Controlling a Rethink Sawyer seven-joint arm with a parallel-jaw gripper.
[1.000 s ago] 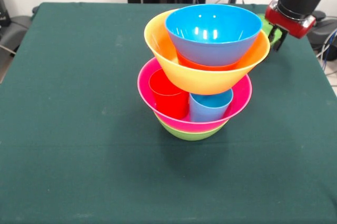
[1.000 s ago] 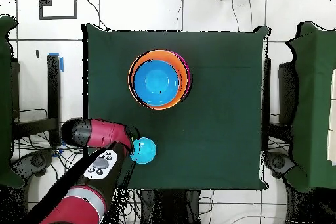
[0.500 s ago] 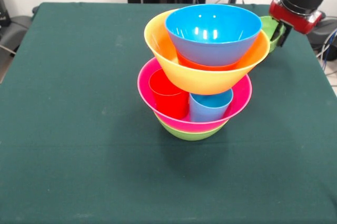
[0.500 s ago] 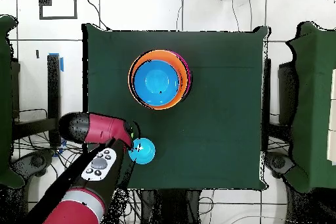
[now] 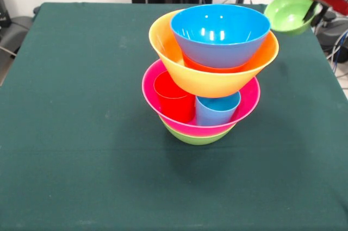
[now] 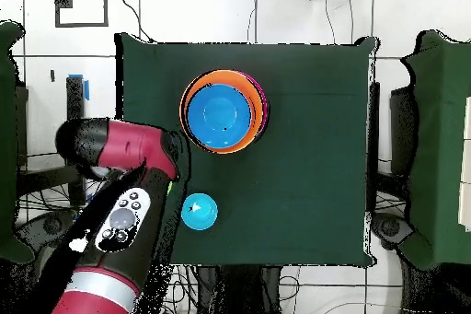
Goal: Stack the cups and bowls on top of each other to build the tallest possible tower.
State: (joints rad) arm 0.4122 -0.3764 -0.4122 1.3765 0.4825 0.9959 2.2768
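The tower stands mid-table: a green bowl at the bottom, then a pink bowl holding a red cup and a light blue cup. Above them sit a yellow-orange bowl, a sliver of an orange bowl and a blue bowl. My gripper at the top right is shut on the rim of a small green bowl, held tilted in the air beside the tower top. A small blue bowl sits on the table. The yellow cup is out of view.
The dark green table has its edges near the tower's far right side. In the overhead view my arm lies just left of the tower and covers the green bowl. Chairs and cables surround the table.
My gripper closed on the small green bowl and lifted it off the table, up to the level of the tower top. In the overhead view the arm moved away from the small blue bowl.
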